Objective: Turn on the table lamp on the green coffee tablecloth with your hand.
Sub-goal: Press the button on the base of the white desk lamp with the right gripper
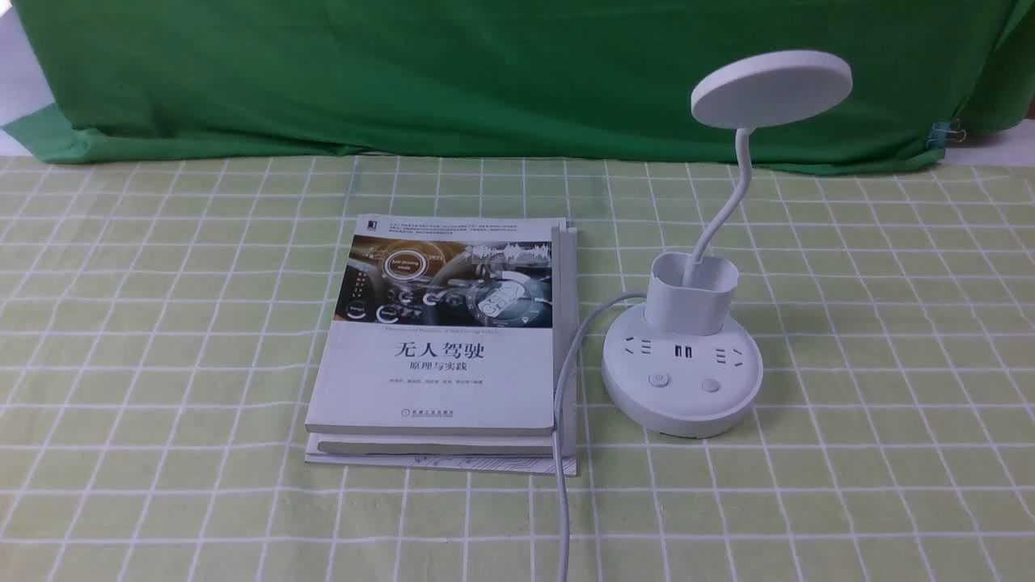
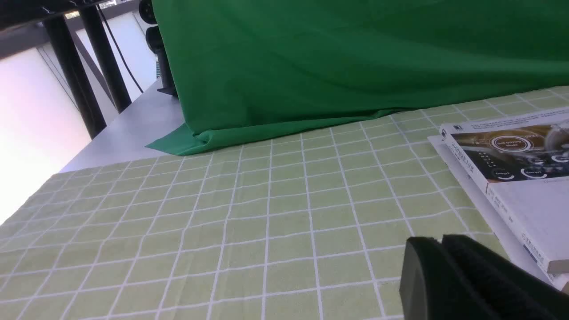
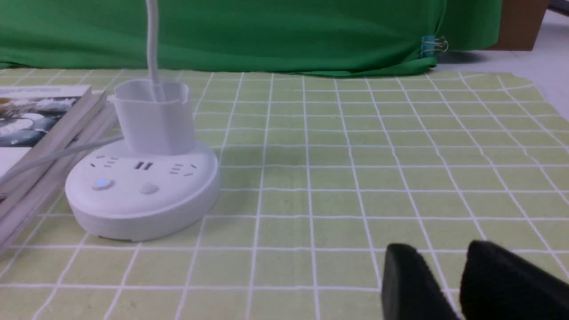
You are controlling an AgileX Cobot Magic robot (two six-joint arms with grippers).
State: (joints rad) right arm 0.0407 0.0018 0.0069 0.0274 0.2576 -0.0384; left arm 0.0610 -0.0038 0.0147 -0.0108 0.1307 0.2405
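Green coffee tablecloth (image 1: 889,485) fills your foreground, with the dark green backdrop (image 1: 404,73) behind it. Book stack (image 1: 441,356) lies centre-left. Table lamp (image 1: 682,380) stands on the cloth just right of the books, disc head up high. Its white cord (image 1: 558,469) drapes along the stack's right edge toward you. Your right gripper (image 3: 444,253) is over bare cloth, near the lamp base but apart, fingers slightly spread. Your left gripper (image 2: 440,242) is near the books, fingers pressed together. Base's left button (image 3: 101,183) glows blue.
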